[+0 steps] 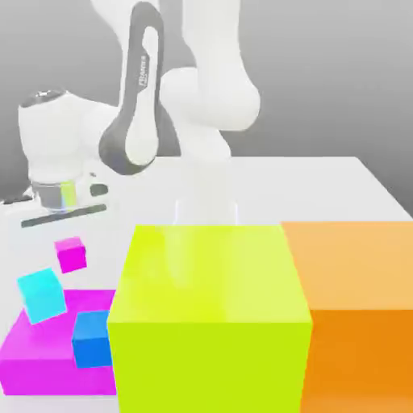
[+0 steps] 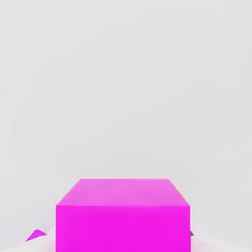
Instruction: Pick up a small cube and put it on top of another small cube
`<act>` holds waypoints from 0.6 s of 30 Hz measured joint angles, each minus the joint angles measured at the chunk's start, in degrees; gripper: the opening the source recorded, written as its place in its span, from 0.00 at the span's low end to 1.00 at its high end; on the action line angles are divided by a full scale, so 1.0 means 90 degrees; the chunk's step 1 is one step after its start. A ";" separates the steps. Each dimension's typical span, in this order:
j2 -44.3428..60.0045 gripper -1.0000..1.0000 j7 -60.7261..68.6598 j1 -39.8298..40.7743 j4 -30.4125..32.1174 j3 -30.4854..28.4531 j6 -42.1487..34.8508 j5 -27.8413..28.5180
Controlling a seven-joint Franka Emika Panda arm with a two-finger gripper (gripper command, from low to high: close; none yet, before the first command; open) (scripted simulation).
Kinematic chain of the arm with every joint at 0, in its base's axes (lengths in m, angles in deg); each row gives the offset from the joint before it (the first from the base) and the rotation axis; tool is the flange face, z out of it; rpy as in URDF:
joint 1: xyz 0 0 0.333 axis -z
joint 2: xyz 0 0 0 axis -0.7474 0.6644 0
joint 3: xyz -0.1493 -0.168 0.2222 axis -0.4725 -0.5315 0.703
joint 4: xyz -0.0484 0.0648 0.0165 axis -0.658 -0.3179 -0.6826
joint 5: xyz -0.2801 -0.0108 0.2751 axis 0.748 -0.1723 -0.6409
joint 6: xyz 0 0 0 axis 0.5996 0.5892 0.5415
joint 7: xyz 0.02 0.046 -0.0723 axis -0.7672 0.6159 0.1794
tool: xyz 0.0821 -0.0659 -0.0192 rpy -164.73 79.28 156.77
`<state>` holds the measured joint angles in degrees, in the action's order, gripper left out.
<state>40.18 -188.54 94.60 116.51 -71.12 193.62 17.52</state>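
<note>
Gripper (image 1: pixel 71 234) pinched narrow on the small magenta cube (image 1: pixel 72 253), which hangs clear of the table (image 1: pixel 323 185) under the hand at the exterior view's left; in the hand view the same magenta cube (image 2: pixel 123 216) sits close up against pale background. Light cyan cube (image 1: pixel 41 295) sits tilted at the far-left edge of the flat magenta slab (image 1: pixel 32 355), below and just left of the held cube, not touching it; darker blue cube (image 1: pixel 91 339) rests on the slab beside the big lime-green cube (image 1: pixel 210 323); orange block (image 1: pixel 359 306) flanks lime-green on the exterior view's right.
</note>
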 joint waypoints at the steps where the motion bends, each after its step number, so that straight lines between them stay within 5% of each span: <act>1: -0.0037 0.00 -0.0012 -0.0034 -0.0158 0.0031 -0.0192 -0.0007; 10: -0.0325 0.00 -0.0130 -0.0386 -0.1591 0.0355 -0.1928 -0.0082; 14: 0.0284 0.00 -0.0224 -0.0423 -0.1599 0.0395 -0.1341 0.0021; 15: 0.0482 1.00 -0.0245 -0.0418 -0.1554 0.0406 -0.1098 0.0047; 18: 0.0482 1.00 -0.0245 -0.0422 -0.1554 0.0406 -0.1098 0.0047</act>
<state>44.52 -190.75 90.80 102.53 -67.46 183.74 17.94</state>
